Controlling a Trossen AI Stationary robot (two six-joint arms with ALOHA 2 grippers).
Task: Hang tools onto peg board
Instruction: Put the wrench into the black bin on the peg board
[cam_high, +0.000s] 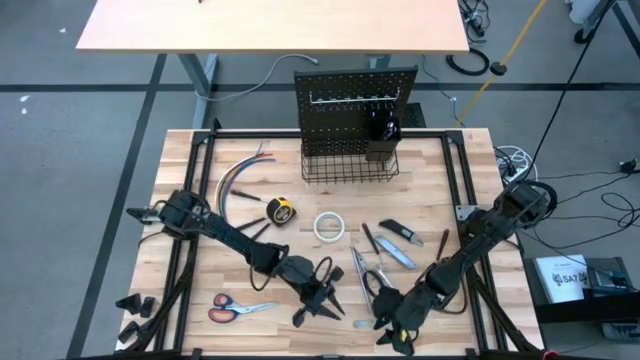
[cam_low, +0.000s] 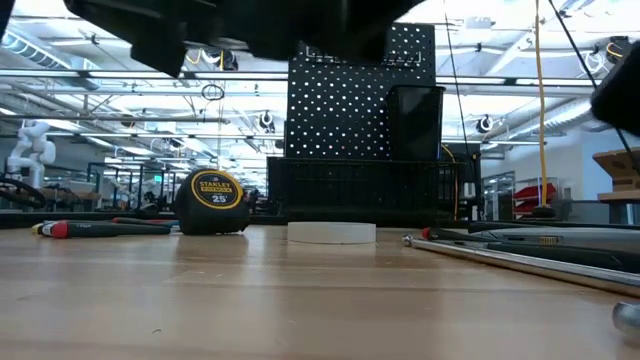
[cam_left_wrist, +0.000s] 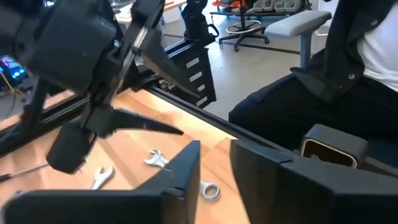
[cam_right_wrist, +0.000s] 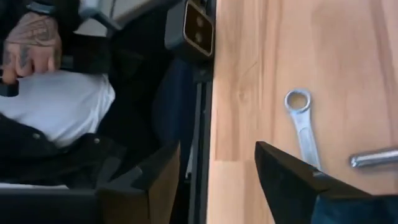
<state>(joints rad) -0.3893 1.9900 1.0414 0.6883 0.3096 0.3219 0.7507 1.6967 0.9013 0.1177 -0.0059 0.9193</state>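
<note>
Left gripper (cam_high: 318, 305) near the table's front edge, fingers nearly closed, empty, right gripper (cam_high: 392, 330) beside it, fingers apart over a wrench (cam_right_wrist: 303, 124), seemingly not touching, peg board (cam_high: 355, 100) upright at the back edge.

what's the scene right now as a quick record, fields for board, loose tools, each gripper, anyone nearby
peg board: peg board upright at the table's far edge, wire basket at its foot
loose tools: tape measure, scissors, wrench, all lying on the table
other: tape roll mid-table
left gripper: left gripper low near the front edge, nothing seen between its fingers
right gripper: right gripper at the front edge, fingers apart, empty, close to the wrench
person: person seated just past the front edge
</note>
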